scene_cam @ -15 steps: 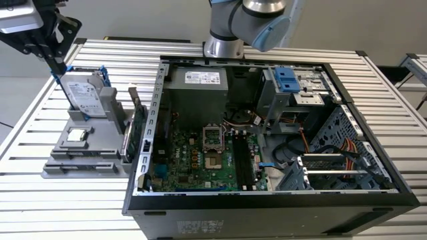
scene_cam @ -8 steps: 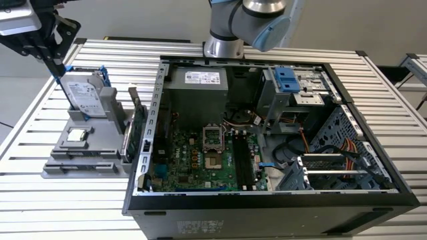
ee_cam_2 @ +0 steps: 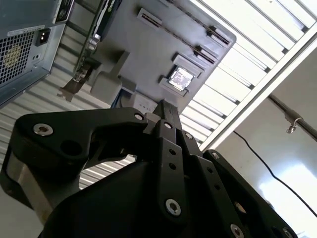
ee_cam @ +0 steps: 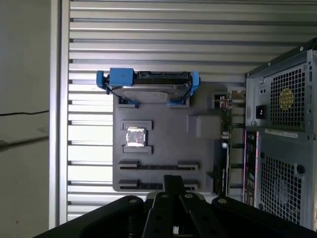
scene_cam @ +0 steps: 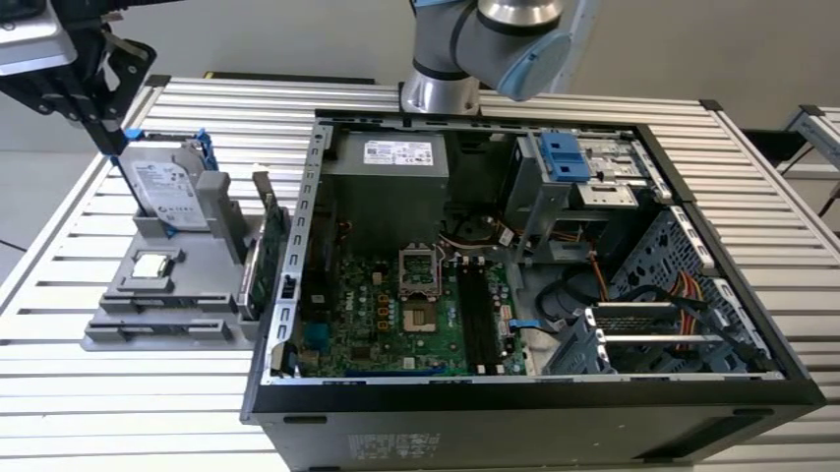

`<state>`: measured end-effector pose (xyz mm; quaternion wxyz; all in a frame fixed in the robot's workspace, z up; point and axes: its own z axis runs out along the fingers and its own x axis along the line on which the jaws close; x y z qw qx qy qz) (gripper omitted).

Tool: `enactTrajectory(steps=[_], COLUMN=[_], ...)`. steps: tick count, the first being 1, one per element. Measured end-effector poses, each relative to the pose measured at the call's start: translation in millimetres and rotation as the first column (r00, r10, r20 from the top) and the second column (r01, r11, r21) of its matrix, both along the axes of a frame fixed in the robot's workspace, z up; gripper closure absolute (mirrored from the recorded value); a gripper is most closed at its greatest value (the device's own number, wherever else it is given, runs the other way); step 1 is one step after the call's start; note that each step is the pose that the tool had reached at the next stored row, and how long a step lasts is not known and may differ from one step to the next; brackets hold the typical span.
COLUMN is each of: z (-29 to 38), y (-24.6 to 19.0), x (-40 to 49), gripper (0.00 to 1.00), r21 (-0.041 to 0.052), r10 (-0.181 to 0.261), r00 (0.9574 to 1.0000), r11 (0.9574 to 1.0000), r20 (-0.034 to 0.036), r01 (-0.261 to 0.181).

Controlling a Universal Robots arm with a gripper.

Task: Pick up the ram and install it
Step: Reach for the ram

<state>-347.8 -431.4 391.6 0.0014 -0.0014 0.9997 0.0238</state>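
In the exterior view the gripper (scene_cam: 116,143) hangs high at the exterior view's left, above the hard drive (scene_cam: 168,187) that stands in the grey holder (scene_cam: 210,307) on the slatted table (scene_cam: 132,413). A square chip (scene_cam: 153,264) lies in the holder below the drive, and a green card (scene_cam: 267,256) stands on edge between the holder and the open case (scene_cam: 525,423), whose motherboard (scene_cam: 368,315) lies bare. In the second wrist view the gripper (ee_cam_2: 167,106) has its jaws drawn together with nothing visible between them, and the chip (ee_cam_2: 179,78) sits just past the tips. In the first wrist view the gripper (ee_cam: 173,181) is likewise closed, high over the holder (ee_cam: 168,134). There a thin dark line between two end clips, just below the chip (ee_cam: 134,137), looks like the ram (ee_cam: 158,167) lying on edge in its slot, though I cannot be sure. The hard drive (ee_cam: 148,91) stands at the holder's far end, and the case (ee_cam: 282,148) is beside it.
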Motion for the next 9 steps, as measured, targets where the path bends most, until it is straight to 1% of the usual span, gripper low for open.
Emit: enactTrajectory(steps=[9], z=[-0.1], y=[-8.1], x=[0.0], gripper=[1.00], r21=[0.0000], r10=[0.000], r00=[1.0000], r11=[1.0000], r20=[0.0001], r01=[0.000])
